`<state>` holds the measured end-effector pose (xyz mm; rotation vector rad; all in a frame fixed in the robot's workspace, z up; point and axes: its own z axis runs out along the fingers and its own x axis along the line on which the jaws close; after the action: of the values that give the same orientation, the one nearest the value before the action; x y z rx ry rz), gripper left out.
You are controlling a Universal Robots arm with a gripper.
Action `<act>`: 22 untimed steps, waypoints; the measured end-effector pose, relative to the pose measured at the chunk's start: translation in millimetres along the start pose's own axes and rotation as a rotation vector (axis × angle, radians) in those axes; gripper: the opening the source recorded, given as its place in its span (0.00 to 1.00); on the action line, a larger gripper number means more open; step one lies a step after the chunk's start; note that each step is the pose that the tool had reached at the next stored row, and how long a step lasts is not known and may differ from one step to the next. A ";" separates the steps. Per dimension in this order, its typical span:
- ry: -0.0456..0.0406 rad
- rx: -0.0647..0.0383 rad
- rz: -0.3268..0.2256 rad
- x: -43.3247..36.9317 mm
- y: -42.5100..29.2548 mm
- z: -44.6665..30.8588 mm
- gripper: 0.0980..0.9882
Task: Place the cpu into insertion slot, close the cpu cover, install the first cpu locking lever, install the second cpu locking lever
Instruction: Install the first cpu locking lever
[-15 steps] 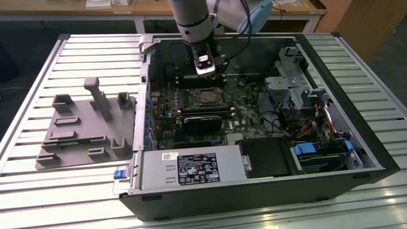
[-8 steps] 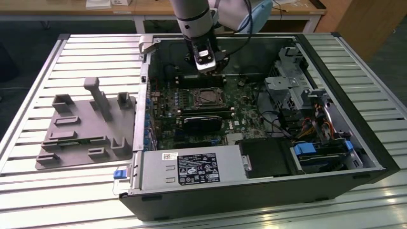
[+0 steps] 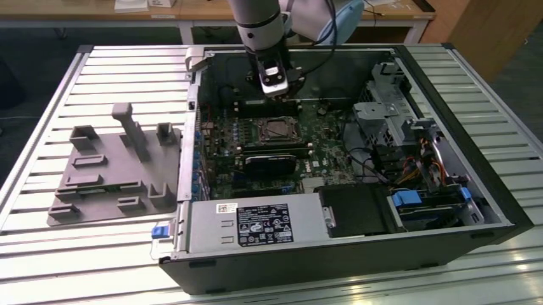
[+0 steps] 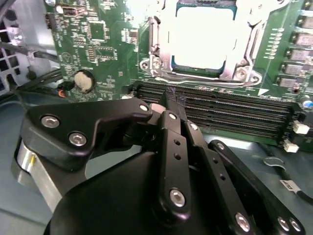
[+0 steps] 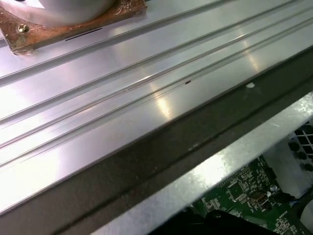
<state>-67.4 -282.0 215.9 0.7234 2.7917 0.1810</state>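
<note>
Black claw (image 4: 168, 100) fingers together, empty, beside seated cpu (image 4: 200, 36).

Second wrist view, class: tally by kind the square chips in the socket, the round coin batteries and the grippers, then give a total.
cpu: 1
coin battery: 1
gripper: 1
Total: 3

i'm seeing the cpu (image 4: 199, 36) showing a dull, pale metal top, with the cpu cover (image 4: 157, 46) around it gleaming as bright silvery metal. the gripper (image 4: 168, 105) is looking like matt black metal with shiny screw heads. the ribbed table (image 5: 122, 98) is shining as smooth, glossy aluminium, and the green board (image 4: 105, 44) is looking lacquered.
</note>
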 end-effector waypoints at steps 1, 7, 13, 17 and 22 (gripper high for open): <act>0.0095 0.007 0.000 -0.5 0.2 0.4 0.01; 0.0576 0.040 0.002 -5.3 -3.5 1.5 0.01; 0.0562 0.057 -0.001 -11.8 -14.6 1.0 0.01; 0.0537 0.064 -0.003 -17.1 -24.1 0.4 0.01; 0.0495 0.079 -0.006 -20.7 -30.7 0.3 0.01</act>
<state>-64.0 -318.9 214.5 0.7378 2.8619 0.0897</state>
